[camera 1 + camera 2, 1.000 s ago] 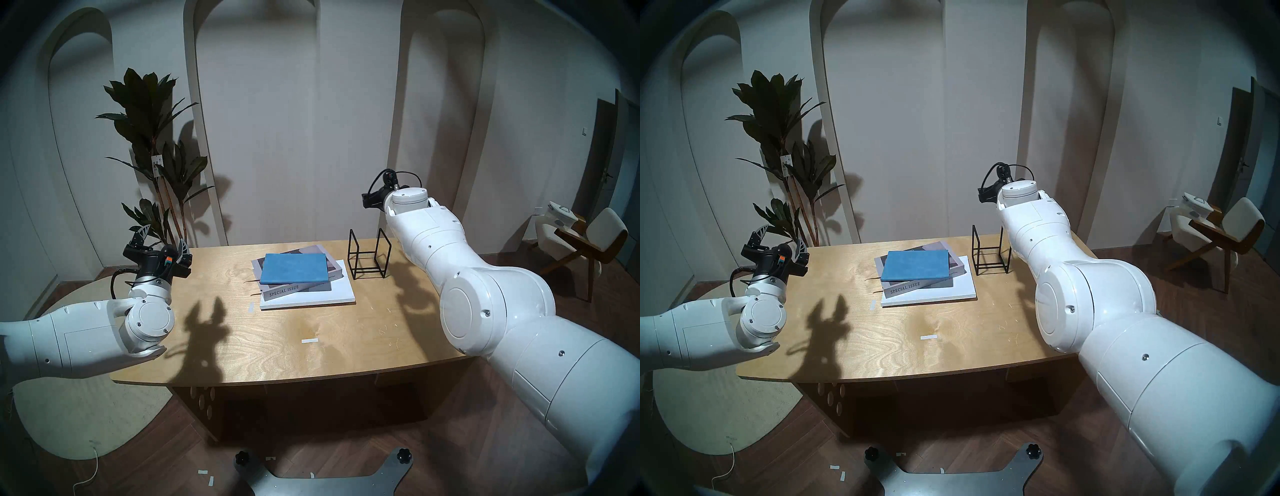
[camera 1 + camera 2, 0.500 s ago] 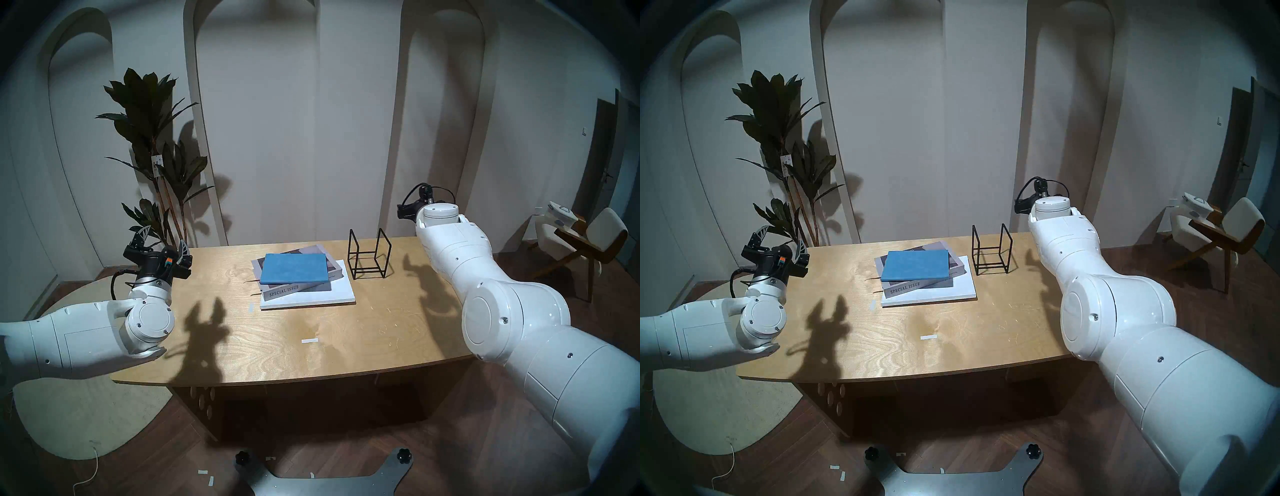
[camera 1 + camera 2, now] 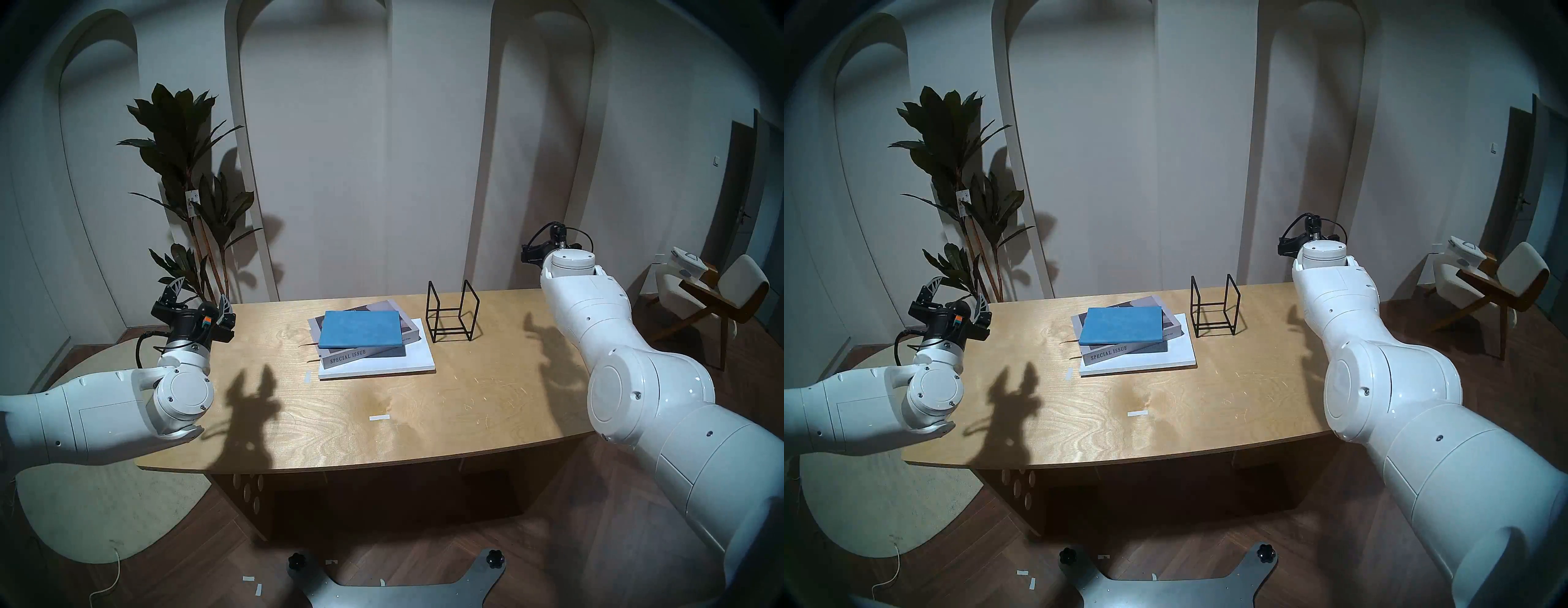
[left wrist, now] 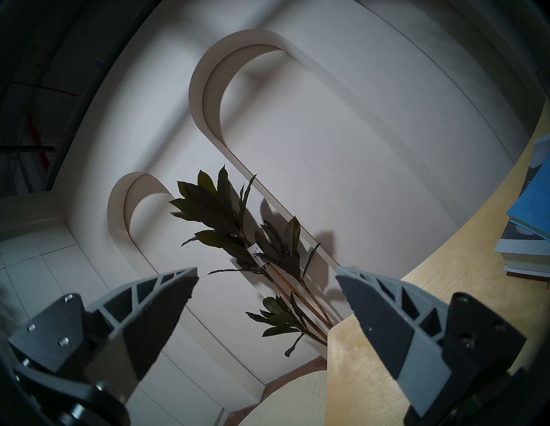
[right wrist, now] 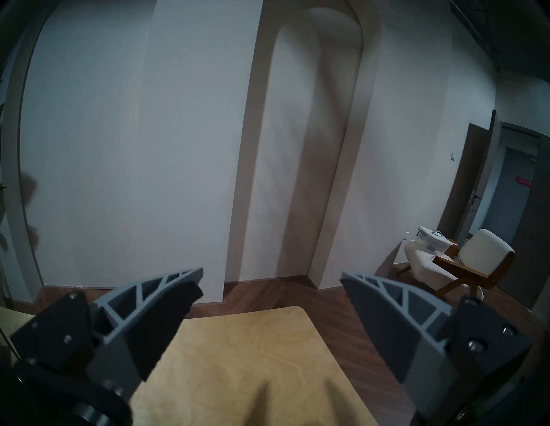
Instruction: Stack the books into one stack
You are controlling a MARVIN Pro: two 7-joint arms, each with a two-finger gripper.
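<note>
The near part of the desk [image 3: 382,429] lay bare but for a small strip of white tape [image 3: 379,418]. Farther back, near the middle, sat the stack [image 3: 373,346]: the white book [image 3: 418,358] lay flat on the wood, the grey book [image 3: 360,358] with "SPECIAL ISSUE" on its spine rested on it, turned a little askew, and the blue book [image 3: 360,334] lay on top. Just beside the stack, toward the robot's right, stood a black wire rack [image 3: 452,316], apart from the books.

The left tool [image 4: 266,293] hung over the desk's far left corner, its fingers spread wide, gripping nothing. The right tool [image 5: 271,293] hung above the far right corner, fingers likewise spread and empty. Behind the desk's left end stood a plant [image 3: 186,178] against the wall.
</note>
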